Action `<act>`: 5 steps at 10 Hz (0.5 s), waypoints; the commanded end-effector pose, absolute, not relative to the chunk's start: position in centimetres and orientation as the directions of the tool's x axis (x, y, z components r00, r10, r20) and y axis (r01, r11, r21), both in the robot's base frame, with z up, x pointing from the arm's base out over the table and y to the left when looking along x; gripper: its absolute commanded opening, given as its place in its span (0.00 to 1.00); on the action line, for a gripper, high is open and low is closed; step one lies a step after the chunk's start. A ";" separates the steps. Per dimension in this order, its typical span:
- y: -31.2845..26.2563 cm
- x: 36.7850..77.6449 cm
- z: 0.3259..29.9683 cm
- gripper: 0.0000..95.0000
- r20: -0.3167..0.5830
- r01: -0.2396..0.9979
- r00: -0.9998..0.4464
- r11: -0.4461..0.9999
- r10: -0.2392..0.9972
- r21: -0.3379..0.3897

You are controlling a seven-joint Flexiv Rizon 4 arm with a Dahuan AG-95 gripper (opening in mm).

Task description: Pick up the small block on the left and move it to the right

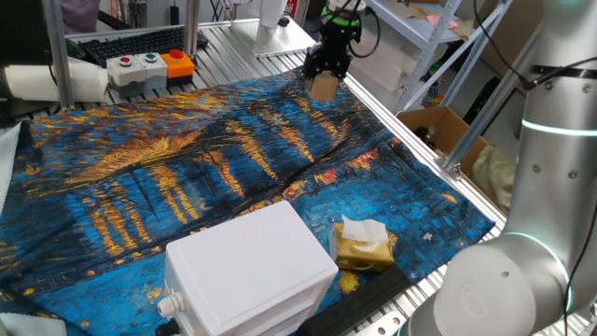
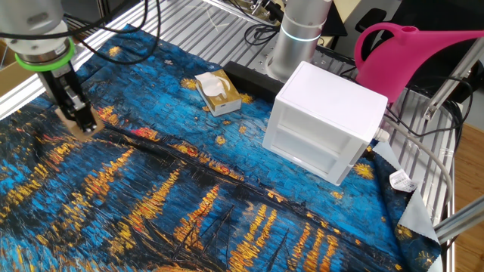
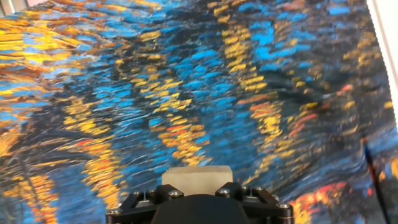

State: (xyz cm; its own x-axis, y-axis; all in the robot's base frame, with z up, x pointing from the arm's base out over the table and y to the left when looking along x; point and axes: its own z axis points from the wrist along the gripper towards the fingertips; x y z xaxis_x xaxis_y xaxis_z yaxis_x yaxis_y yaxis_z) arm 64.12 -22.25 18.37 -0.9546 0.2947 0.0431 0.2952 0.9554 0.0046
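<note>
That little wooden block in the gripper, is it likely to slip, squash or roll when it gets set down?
The small block looks like stiff wood with flat faces, so it probably won't squash or roll. It seems light for the gripper, which pinches it squarely. The wrinkled painted cloth could let it settle slightly tilted.

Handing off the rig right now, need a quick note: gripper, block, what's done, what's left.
Gripper: shut on the block, near one edge of the painted cloth; the block is held well above the cloth.
Block: also seen between the fingers in the hand view.
White box and tissue packet sit at the other end of the cloth, away from the gripper.
Done: block grasped.
Left: place it on the right, release.
</note>
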 end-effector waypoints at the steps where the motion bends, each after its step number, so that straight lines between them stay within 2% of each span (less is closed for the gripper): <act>1: -20.2 63.1 19.1 0.00 0.041 0.337 -0.941 0.942 0.336 -0.001; 5: -16.7 61.5 19.5 0.00 0.036 0.420 -0.907 0.908 0.420 -0.008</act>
